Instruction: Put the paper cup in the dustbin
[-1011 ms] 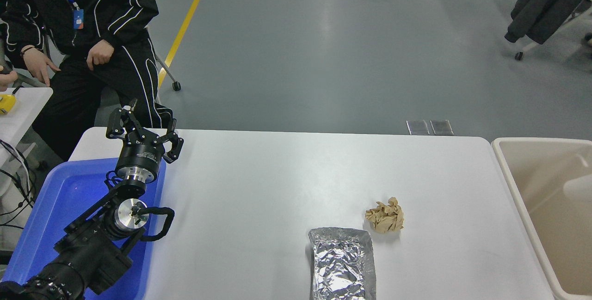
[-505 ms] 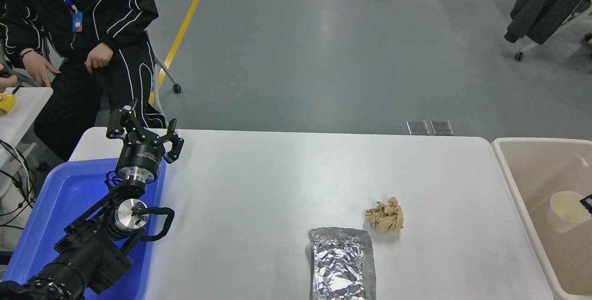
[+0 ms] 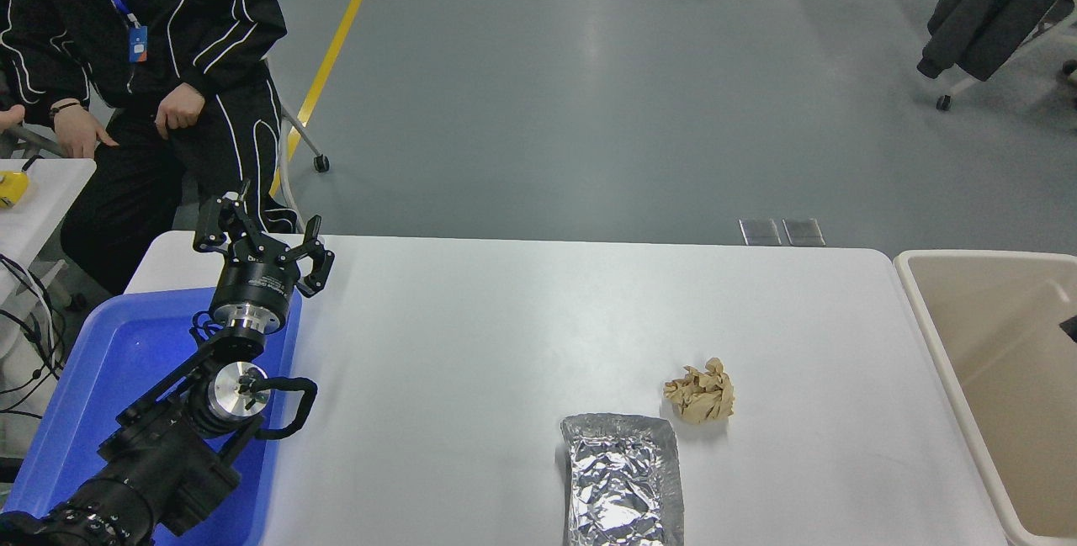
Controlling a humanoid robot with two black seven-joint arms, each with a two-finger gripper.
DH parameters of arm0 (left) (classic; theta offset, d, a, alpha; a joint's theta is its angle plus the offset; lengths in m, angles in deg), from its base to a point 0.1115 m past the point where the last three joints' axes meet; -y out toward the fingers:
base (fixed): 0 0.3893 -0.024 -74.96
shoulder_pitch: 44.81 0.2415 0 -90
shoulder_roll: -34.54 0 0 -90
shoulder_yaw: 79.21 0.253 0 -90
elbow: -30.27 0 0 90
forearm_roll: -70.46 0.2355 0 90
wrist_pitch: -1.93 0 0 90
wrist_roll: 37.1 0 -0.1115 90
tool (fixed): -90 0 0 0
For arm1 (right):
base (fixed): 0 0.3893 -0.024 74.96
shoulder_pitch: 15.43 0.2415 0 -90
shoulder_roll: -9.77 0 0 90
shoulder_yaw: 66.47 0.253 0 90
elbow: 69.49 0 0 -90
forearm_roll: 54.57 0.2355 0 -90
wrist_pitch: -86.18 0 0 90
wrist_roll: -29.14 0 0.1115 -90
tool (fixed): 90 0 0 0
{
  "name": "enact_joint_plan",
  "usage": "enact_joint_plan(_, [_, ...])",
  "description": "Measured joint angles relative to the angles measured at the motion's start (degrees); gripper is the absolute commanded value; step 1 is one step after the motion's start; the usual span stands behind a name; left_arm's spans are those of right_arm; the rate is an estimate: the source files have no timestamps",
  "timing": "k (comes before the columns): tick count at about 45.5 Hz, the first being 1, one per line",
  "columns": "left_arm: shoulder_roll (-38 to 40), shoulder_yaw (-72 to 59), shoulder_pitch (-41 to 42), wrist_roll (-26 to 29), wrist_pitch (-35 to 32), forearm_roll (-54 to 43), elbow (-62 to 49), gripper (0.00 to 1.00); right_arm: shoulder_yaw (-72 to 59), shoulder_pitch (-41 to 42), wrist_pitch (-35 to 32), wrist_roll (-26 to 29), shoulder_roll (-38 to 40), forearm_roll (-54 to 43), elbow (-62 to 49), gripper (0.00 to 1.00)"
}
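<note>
Can't see the paper cup anywhere, only the dustbin (image 3: 984, 257) lower right; right end effector (image 3: 1070, 327) is a sliver, can't tell its grip, left end effector (image 3: 262, 236) is parked lower left, spread and empty; a light, crushable cup wants a gentle sidewall pinch.

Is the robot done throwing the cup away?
Probably. No paper cup shows on the table or in the visible part of the dustbin, which runs off-frame, so I cannot confirm. The right gripper barely shows over it. The left gripper is parked. Left: only confirming the drop.
</note>
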Motion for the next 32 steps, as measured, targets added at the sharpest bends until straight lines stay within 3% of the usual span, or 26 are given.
enact_joint_plan(17, [0.00,-0.01,0.00,0.00,0.00,0.00,0.00,1.00,8.78,17.27,-1.35,-0.50,6.43,0.04,4.63,1.00])
enact_joint_plan(32, [0.00,-0.01,0.00,0.00,0.00,0.00,0.01,1.00,29.73,25.11,-1.40,-0.48,11.28,0.03,16.79,1.00])
